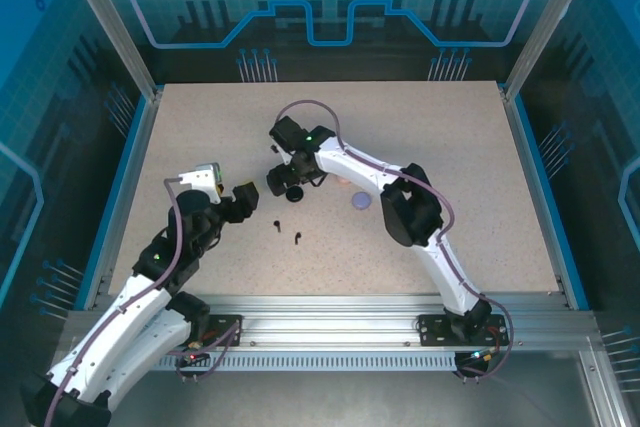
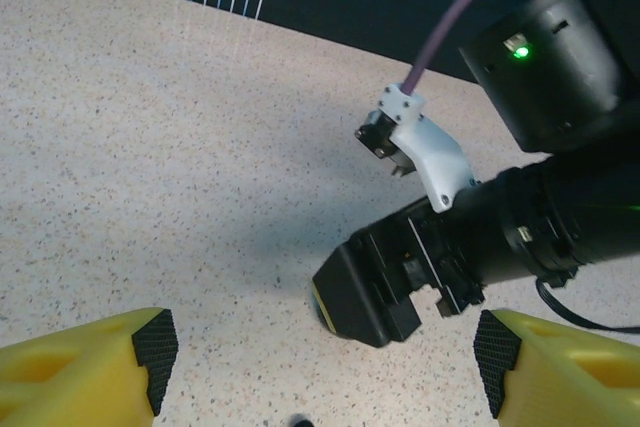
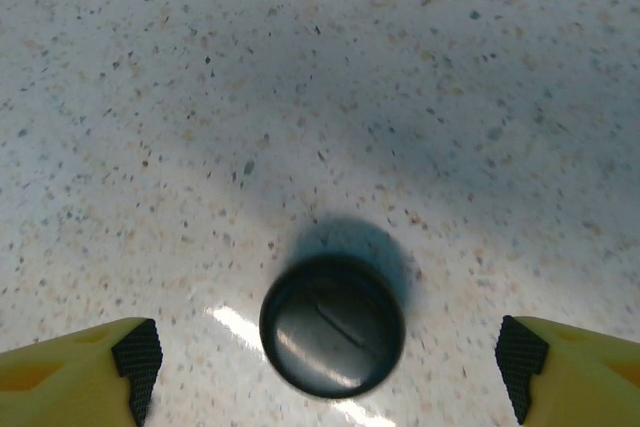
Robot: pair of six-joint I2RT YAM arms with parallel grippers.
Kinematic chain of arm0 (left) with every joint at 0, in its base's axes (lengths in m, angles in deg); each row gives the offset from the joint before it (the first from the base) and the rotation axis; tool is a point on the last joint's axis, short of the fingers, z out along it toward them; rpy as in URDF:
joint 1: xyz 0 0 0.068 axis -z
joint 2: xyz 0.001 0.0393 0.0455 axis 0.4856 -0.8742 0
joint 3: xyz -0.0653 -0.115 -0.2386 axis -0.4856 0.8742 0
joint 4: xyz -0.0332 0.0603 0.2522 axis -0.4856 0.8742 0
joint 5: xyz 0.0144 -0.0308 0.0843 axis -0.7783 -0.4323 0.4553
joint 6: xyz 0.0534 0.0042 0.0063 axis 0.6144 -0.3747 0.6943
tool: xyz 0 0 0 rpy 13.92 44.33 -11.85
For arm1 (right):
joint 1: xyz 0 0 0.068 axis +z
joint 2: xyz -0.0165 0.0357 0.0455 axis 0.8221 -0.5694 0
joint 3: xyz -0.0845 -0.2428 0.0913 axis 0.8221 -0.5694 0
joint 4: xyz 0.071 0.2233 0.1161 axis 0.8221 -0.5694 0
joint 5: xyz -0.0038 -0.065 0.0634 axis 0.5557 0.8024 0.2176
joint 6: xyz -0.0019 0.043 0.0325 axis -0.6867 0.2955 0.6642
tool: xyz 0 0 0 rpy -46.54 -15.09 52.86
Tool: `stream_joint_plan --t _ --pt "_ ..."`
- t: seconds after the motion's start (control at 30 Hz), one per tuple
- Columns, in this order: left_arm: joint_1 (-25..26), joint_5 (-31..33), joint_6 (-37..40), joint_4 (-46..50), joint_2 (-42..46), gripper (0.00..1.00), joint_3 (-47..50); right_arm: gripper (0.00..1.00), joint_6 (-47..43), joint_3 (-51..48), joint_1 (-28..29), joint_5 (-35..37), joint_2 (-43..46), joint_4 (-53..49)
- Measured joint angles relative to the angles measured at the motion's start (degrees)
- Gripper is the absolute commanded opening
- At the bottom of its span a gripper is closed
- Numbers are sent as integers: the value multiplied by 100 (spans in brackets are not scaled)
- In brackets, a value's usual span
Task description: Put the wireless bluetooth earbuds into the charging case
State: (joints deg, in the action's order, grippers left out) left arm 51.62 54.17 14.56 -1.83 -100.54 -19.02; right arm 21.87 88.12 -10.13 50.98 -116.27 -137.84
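Note:
A round black charging case (image 3: 333, 325) with its lid closed lies on the speckled table. My right gripper (image 3: 328, 367) hovers over it, open, one finger on each side and neither touching it. From above, the case (image 1: 293, 194) sits just under the right gripper (image 1: 281, 180). Two black earbuds (image 1: 277, 223) (image 1: 298, 237) lie loose on the table nearer the front. My left gripper (image 1: 248, 201) stands open to the left of them, nothing between its fingers. In the left wrist view, one black earbud (image 2: 298, 421) peeks in at the bottom edge between the left gripper's pads (image 2: 155, 347).
A lilac round case (image 1: 361, 201) rests right of the black one, and a small pink thing (image 1: 340, 184) lies partly behind the right arm. The right gripper's black body (image 2: 400, 277) is close in front of the left gripper. Blue rails border the table.

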Motion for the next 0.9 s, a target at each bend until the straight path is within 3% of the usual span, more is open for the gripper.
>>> stream_joint_plan --t 0.37,0.9 --pt "-2 0 2 28 0 81 44 86 -20 721 146 -96 -769 -374" --pt "-2 -2 0 11 -74 81 44 80 -380 693 271 -79 -778 -575"
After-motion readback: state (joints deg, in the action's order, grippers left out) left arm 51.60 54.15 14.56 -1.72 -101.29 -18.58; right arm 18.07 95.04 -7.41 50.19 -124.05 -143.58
